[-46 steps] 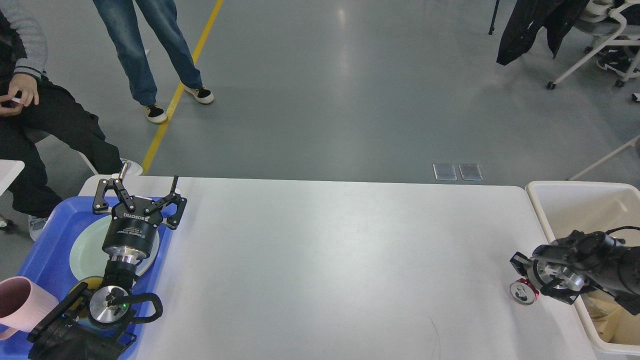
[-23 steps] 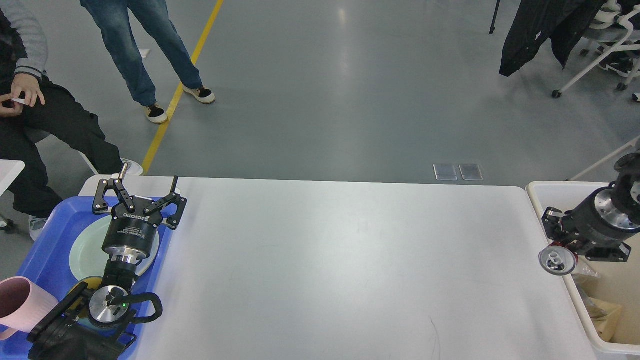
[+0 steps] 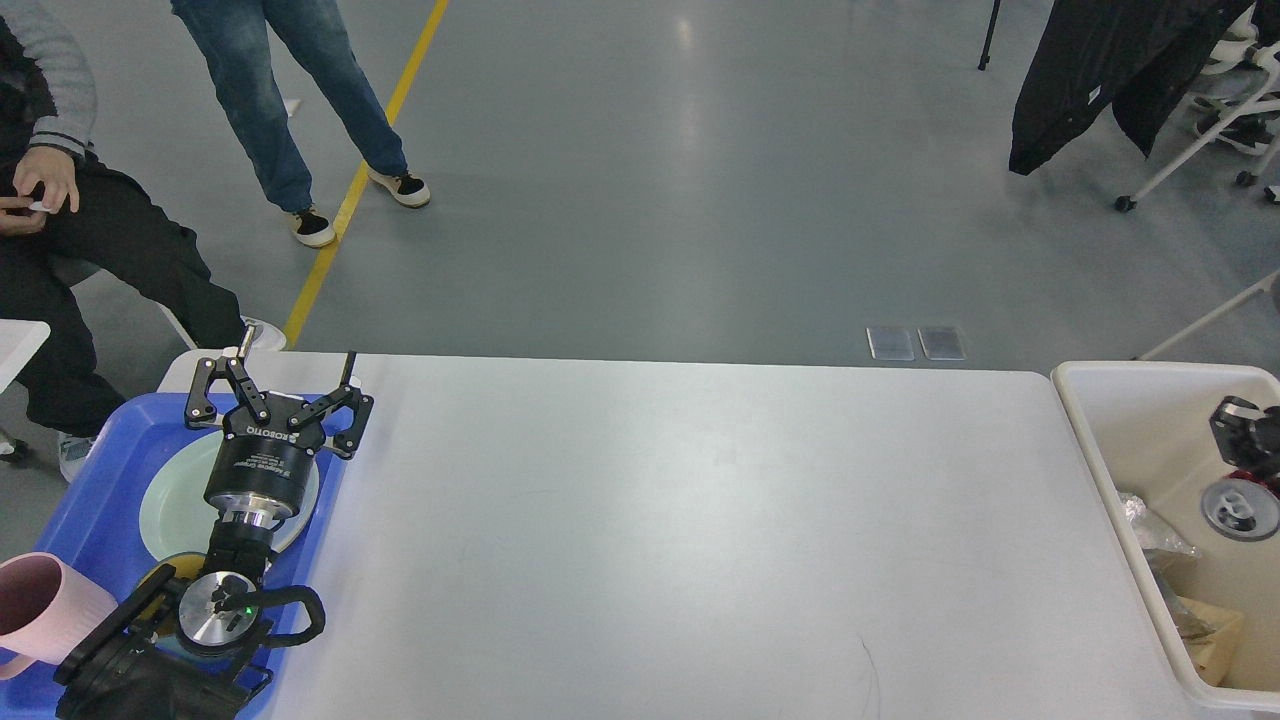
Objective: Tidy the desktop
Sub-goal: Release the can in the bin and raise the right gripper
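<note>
The desktop (image 3: 680, 520) is a large white tabletop filling the middle of the head view. My left gripper (image 3: 298, 352) is open and empty above the far right corner of a blue tray (image 3: 95, 470). My right gripper (image 3: 1245, 468) is at the right edge, over the cream bin (image 3: 1078, 410). It is shut on a small red can with a silver end (image 3: 1237, 506), held above the bin's inside. Most of the right arm is out of view.
The blue tray holds a pale green plate (image 3: 165, 505) and a pink cup (image 3: 40, 612). The bin holds crumpled wrappers (image 3: 1150, 522). A seated person (image 3: 90, 230) and a standing person (image 3: 290, 110) are beyond the table's left end. A chair with a black coat (image 3: 1120, 70) stands far right.
My right gripper has lifted the red can from the table's right edge and carried it right and away, over the bin. The left arm has not moved.
</note>
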